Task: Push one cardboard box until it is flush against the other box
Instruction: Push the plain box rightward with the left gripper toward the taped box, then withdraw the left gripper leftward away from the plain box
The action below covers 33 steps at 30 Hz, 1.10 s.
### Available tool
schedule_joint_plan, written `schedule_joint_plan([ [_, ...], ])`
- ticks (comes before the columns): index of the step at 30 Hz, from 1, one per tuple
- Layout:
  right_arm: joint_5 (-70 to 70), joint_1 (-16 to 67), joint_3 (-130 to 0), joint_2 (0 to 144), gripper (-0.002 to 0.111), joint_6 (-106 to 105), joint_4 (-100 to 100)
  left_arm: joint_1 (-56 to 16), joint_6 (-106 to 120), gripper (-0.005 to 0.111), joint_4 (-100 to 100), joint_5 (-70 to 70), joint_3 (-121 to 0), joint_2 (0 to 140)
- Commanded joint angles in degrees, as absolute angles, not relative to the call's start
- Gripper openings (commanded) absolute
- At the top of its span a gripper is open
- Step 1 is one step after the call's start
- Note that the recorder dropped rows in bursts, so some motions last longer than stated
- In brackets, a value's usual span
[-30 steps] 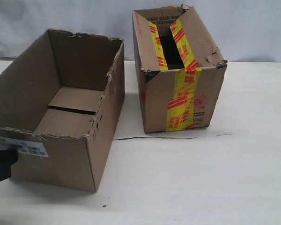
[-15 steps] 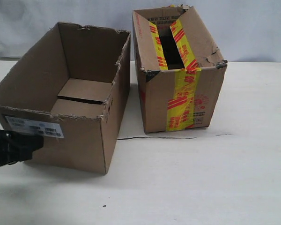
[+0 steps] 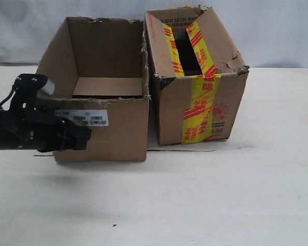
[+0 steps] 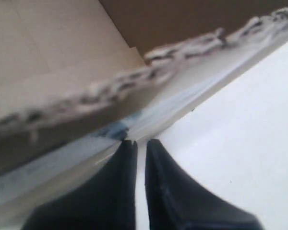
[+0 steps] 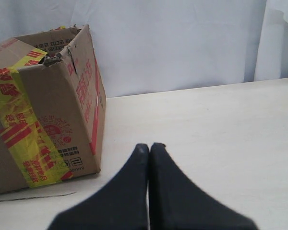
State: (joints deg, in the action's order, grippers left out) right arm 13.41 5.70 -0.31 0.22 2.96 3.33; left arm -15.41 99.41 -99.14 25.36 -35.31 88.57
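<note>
Cardboard box [image 3: 105, 120] slid right, now square, nearly flush with other box [image 3: 200, 102]; left gripper [image 4: 140, 142] closed at label [image 3: 82, 118], right gripper [image 5: 150, 146] closed; room on table [image 3: 220, 195] rightward.

Our left arm [image 3: 15, 134] reaches in low from the left edge of the table [image 3: 220, 195], the left gripper [image 4: 140, 143] narrowed to a thin slit. Our right gripper [image 5: 150, 146] hovers, fingers pressed together.

The pale desk [image 3: 220, 200] carries the open cardboard box [image 3: 123, 138] and the taped box [image 3: 174, 113] close side by side, plus a small dark speck [image 3: 113, 225]
</note>
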Motion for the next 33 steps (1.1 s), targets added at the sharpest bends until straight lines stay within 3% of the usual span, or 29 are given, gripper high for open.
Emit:
schedule_joint_plan([
  [1, 13.5, 5.5, 0.0, 0.0, 0.000, 3.0, 2.8, -18.6, 98.5, 0.000, -99.9, 20.7, -41.3, 92.3],
  [7, 13.5, 5.5, 0.0, 0.0, 0.000, 3.0, 2.8, -18.7, 97.3, 0.000, -99.9, 18.9, -46.0, 96.1],
  [16, 13.5, 5.5, 0.0, 0.0, 0.000, 3.0, 2.8, -18.7, 99.5, 0.000, -99.9, 27.7, -45.2, 92.5],
  [22, 13.5, 5.5, 0.0, 0.0, 0.000, 3.0, 2.8, -18.7, 103.5, 0.000, -98.9, 25.7, -37.9, 81.0],
  [33, 13.5, 5.5, 0.0, 0.0, 0.000, 3.0, 2.8, -18.6, 112.6, 0.000, -99.9, 7.4, -20.7, 52.7],
])
